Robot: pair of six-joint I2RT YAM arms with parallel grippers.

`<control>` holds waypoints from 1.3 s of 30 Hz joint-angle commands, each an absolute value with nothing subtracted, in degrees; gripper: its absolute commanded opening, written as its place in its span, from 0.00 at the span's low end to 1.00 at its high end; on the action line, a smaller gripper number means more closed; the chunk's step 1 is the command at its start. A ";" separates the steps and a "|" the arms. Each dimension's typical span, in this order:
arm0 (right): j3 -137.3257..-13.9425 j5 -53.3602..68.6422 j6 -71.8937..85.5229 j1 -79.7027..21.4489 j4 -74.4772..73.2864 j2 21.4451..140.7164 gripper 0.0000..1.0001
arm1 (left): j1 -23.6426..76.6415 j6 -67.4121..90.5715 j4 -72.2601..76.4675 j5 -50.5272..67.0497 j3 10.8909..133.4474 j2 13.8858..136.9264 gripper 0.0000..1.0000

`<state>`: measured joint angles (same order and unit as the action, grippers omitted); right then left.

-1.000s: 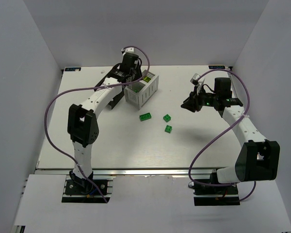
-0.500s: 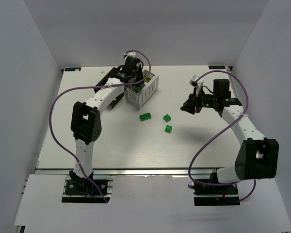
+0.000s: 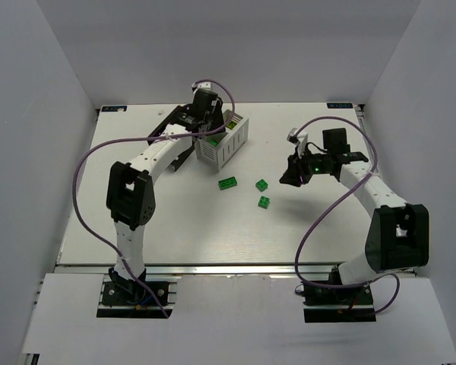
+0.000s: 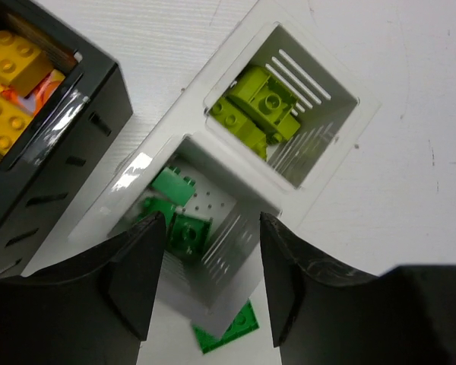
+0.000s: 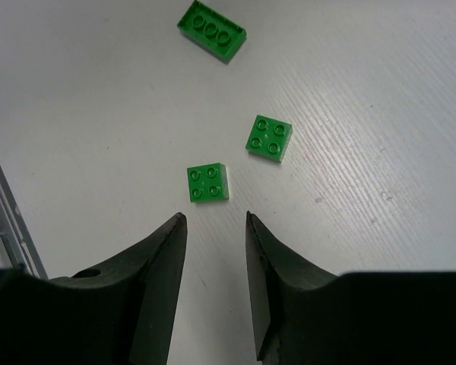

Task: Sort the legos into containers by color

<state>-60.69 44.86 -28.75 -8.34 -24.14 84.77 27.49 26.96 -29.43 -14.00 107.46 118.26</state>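
The table [image 3: 175, 228] carries a white container [image 3: 223, 144] near the back middle, with a black container [image 4: 68, 144] just beside it.

The left gripper [image 4: 211, 220] hangs over the white container's nearer compartment, jaws wide apart, holding nothing. The right gripper [image 5: 213, 217] hovers above bare table, jaws parted and empty.

Contents:
- Nearer white compartment: green bricks [image 4: 175, 194].
- Farther white compartment: yellow-green bricks [image 4: 262, 106].
- Black container: orange-yellow bricks [image 4: 7, 84].

Loose on the table and apart from one another are a long green brick [image 5: 211, 30], a farther square brick [image 5: 270, 138], and a nearer square brick [image 5: 208, 183] just ahead of the right gripper.
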 commanded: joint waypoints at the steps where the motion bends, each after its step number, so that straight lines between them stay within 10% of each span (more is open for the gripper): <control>1: -63.81 39.91 -29.36 -11.59 -26.54 86.74 0.42 | 27.07 26.10 -25.15 -14.24 101.27 105.93 0.62; 10: -70.56 24.54 -22.86 -18.71 -27.15 93.60 0.46 | 27.07 28.91 -18.11 -12.66 76.59 85.72 0.75; 18: -76.37 13.90 -16.79 -23.90 -28.39 102.21 0.81 | 27.07 33.74 -15.38 -13.09 58.64 73.05 0.78; 39: -79.45 6.42 -16.00 -27.77 -25.05 111.62 0.69 | 27.07 42.10 -12.66 -13.97 42.01 62.31 0.79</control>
